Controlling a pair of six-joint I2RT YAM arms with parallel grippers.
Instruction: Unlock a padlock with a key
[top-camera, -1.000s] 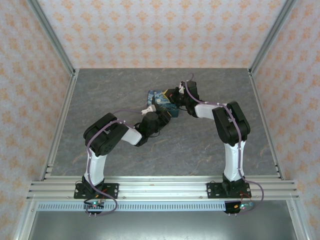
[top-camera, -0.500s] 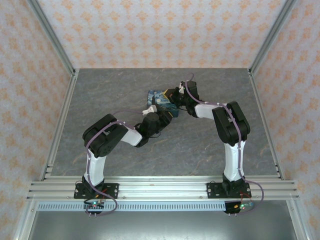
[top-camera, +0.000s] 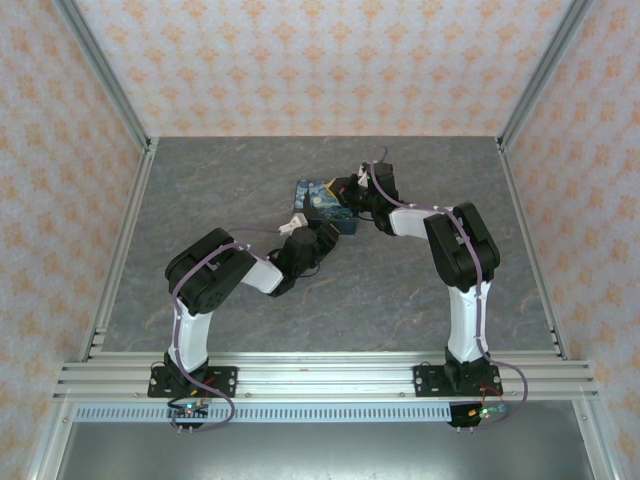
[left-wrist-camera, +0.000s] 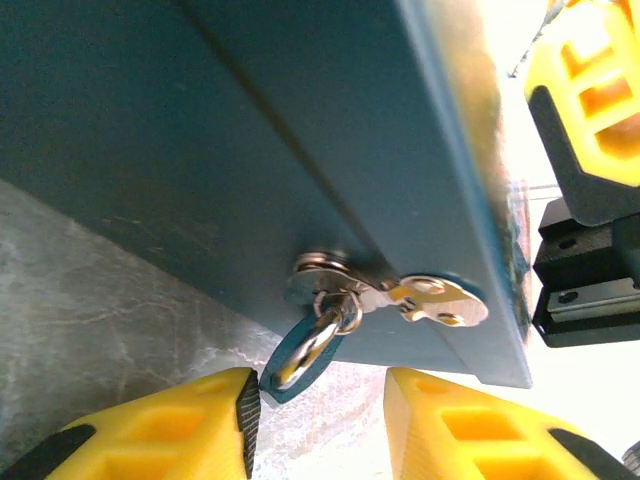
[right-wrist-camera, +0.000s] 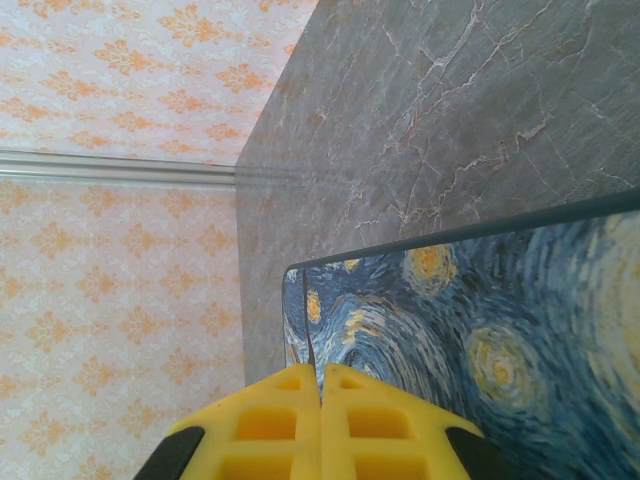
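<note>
The left pincer (left-wrist-camera: 320, 392) is low by the grey marbled surface (left-wrist-camera: 90, 310), its yellow fingers (left-wrist-camera: 170, 425) apart and holding nothing. Just above the gap hangs the padlock (left-wrist-camera: 300, 360) — a tiny teal piece with a silvery loop, hooked to the clasp on the plain teal side of the swirl-patterned blue box (left-wrist-camera: 200, 130), which stands mid-surface. The clasp's flat silvery plate (left-wrist-camera: 440, 300) lies against that side, just right of the padlock. Further right, the right pincer (right-wrist-camera: 320, 400) sits at the edge of the box's painted lid with its fingers pressed together — I cannot tell whether they pinch the rim.
</note>
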